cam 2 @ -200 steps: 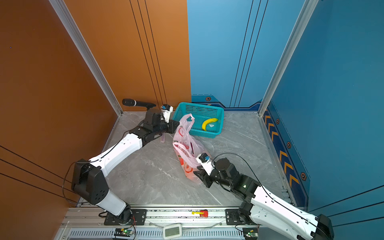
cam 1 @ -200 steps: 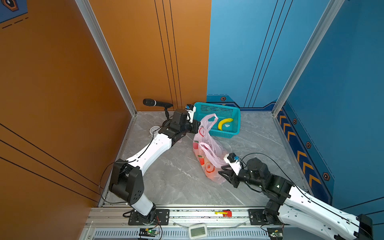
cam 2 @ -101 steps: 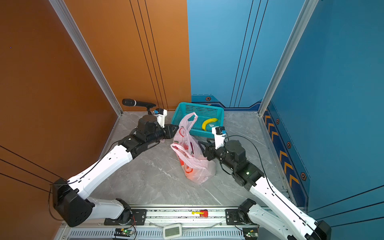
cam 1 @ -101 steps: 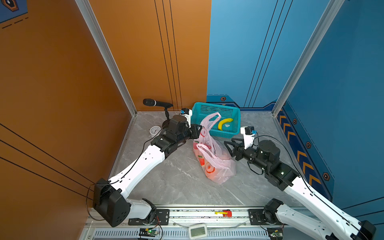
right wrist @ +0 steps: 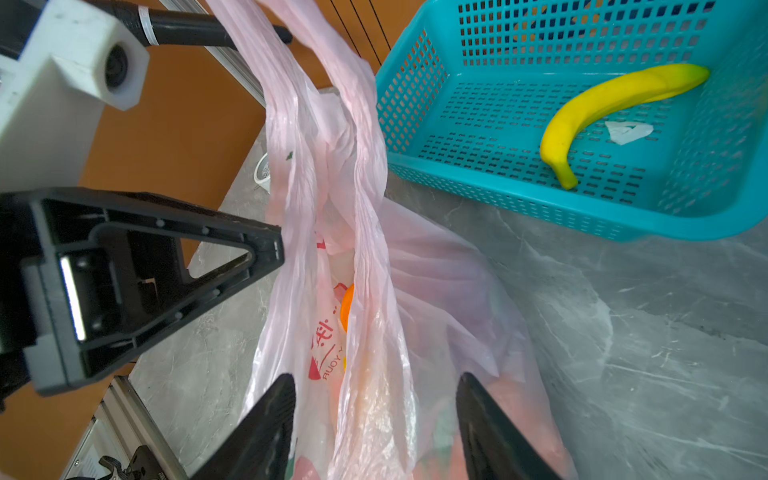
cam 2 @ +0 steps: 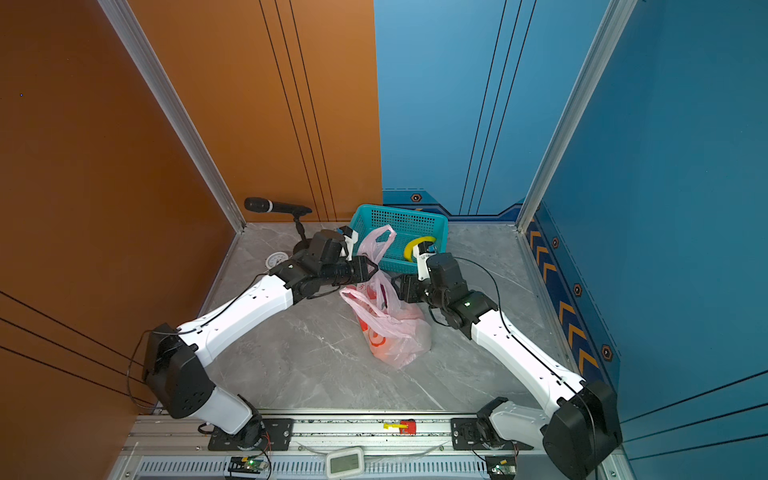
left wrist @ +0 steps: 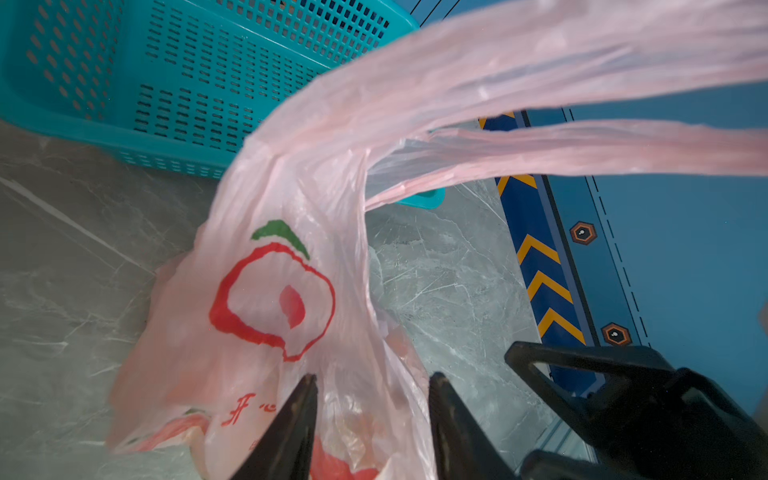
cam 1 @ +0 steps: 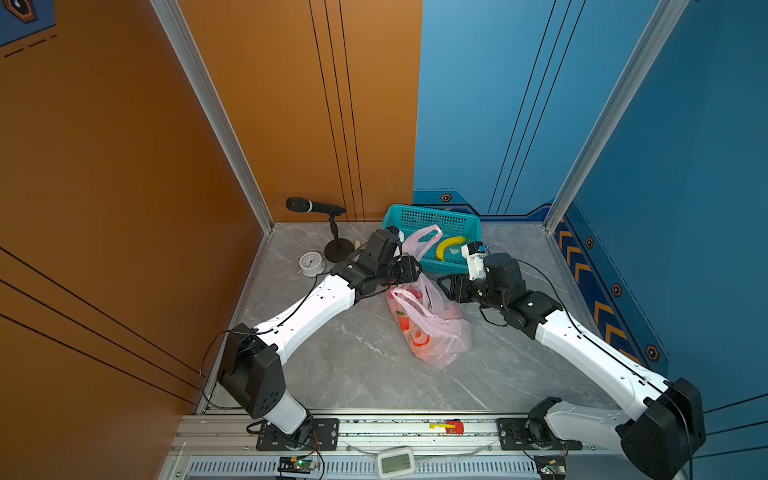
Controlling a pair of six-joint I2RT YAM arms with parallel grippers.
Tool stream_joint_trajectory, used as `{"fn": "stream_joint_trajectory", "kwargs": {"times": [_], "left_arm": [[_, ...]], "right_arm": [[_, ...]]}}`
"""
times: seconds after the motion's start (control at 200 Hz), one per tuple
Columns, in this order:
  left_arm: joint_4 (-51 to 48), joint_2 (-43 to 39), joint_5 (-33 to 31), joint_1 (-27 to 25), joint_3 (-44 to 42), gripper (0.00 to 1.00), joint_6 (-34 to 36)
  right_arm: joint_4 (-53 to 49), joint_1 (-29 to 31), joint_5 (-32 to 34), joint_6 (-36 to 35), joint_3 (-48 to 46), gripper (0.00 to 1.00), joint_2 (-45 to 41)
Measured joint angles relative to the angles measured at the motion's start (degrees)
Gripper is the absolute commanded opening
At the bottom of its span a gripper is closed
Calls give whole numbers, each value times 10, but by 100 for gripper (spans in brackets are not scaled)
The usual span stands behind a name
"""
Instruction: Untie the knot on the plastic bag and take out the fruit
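One grey marbled table is bearing everything. A teal mesh basket is sitting just beyond both pincers. The pale-pink plastic bag is lying between them, handles standing up. The left pincer is standing parted; the right pincer is gaping wider, film between its jaws, an orange fruit showing just ahead.

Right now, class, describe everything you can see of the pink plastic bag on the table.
The plastic bag is thin, crinkled, translucent pale pink, printed with a red apple outline, green leaf and red writing. It slumps on the grey marble table in front of the teal basket, its loop handles raised. An orange fruit shows inside. The open left end effector and right end effector flank its neck; contact is unclear.
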Motion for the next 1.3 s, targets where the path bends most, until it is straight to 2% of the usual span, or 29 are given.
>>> {"fn": "stream_joint_trajectory", "kwargs": {"times": [0.11, 0.28, 0.471, 0.886, 1.071, 1.191, 1.302], "left_arm": [[-1, 16, 14, -5, 6, 44, 0], [-7, 26, 23, -7, 10, 19, -4], [-15, 17, 18, -7, -6, 8, -2], [-30, -81, -12, -7, -92, 0, -5], [-33, -98, -20, -7, -115, 0, -5], [-39, -113, -32, -7, -125, 0, -5], [-45, -137, -42, -6, -139, 0, -5]], "right_arm": [[-2, 0, -14, 0, 0, 65, 21], [-3, 0, -41, -2, 2, 65, 61], [-18, 9, -47, -12, 33, 68, 99], [-59, 65, 0, -61, 91, 73, 147], [-86, 89, 85, -86, 119, 73, 172], [-105, 95, 149, -106, 134, 65, 191], [-116, 96, 193, -121, 143, 41, 207]]}}
